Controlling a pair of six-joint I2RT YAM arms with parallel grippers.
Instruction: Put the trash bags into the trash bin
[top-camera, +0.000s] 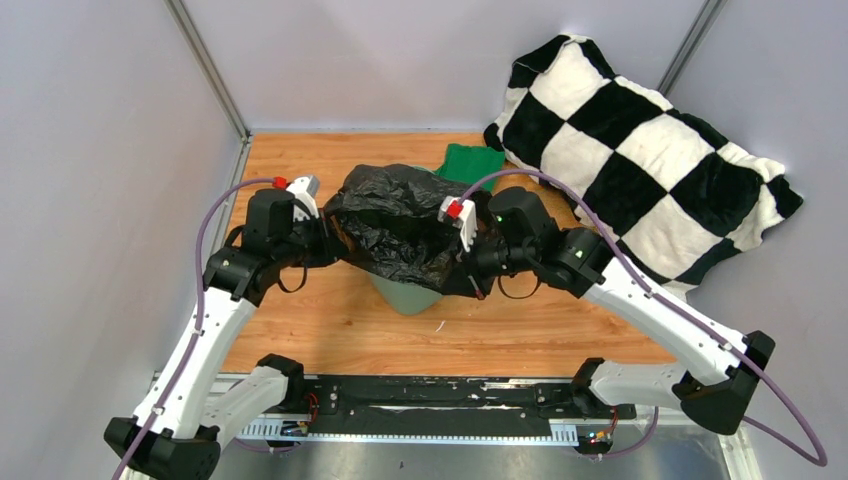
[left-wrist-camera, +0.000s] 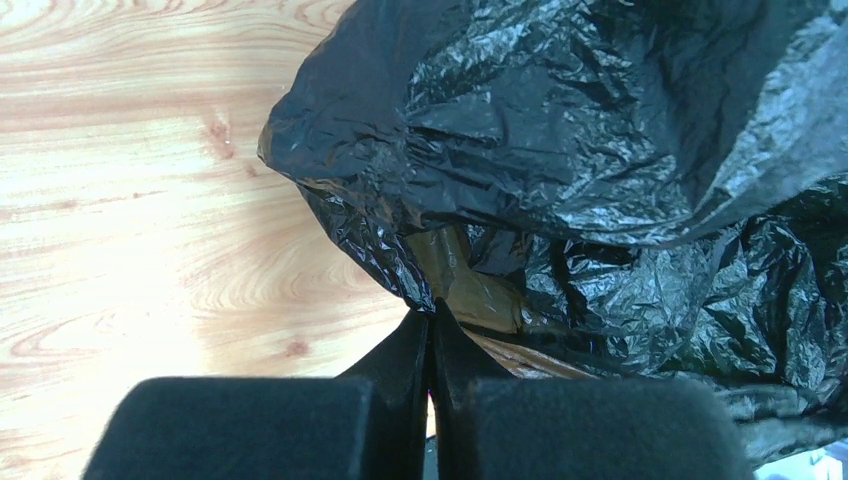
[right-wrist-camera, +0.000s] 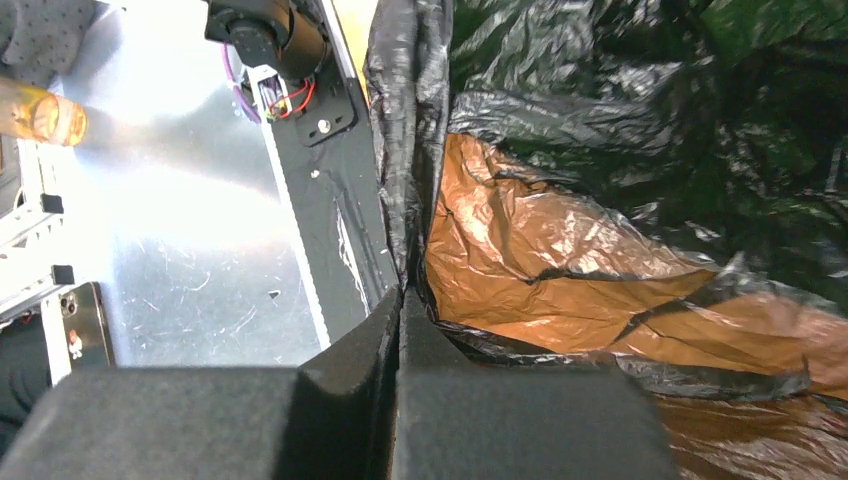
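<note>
The glossy, crinkled black trash bag (top-camera: 400, 225) hangs spread between my two grippers above the mint-green trash bin (top-camera: 405, 297), which it mostly covers; only the bin's lower front wall shows. My left gripper (top-camera: 328, 232) is shut on the bag's left edge, seen in the left wrist view (left-wrist-camera: 432, 310) with the bag (left-wrist-camera: 600, 150) spreading up and right. My right gripper (top-camera: 470, 250) is shut on the bag's right edge, seen in the right wrist view (right-wrist-camera: 402, 295), where the stretched bag (right-wrist-camera: 560, 260) glows orange-brown with light through it.
A folded dark green cloth (top-camera: 470, 163) lies behind the bin. A black-and-white checkered pillow (top-camera: 640, 150) fills the back right. Grey walls close the left, back and right. The black rail of the arm bases (top-camera: 430, 400) runs along the table's near edge.
</note>
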